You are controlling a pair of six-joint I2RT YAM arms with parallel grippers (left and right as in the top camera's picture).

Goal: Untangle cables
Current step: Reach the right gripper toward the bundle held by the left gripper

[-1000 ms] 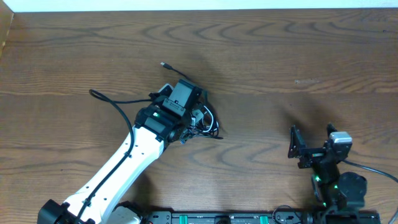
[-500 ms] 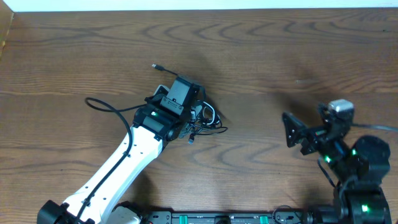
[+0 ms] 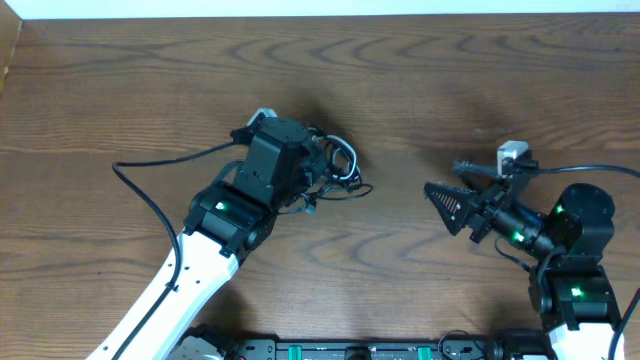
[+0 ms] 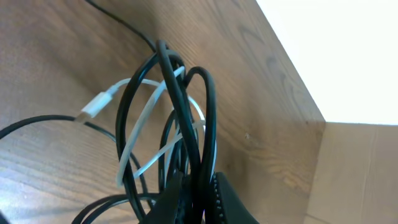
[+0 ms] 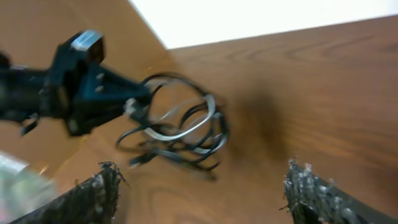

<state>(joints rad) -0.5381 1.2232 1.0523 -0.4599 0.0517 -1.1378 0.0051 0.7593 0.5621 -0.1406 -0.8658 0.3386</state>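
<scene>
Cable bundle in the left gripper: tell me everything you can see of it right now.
The cables are thin, glossy black cords looped with one white cord, whose small white plug sticks out sideways. The left gripper is shut on several black loops, holding the tangle up over the wooden table. One black strand trails off across the wood. Whether the lower loops touch the table is unclear. The right gripper stands apart, open.

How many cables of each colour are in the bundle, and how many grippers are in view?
White cable: 1
Black cables: at least 2, tangled, exact count unclear
Grippers: 2, left gripper and right gripper
Total: at least 5
</scene>
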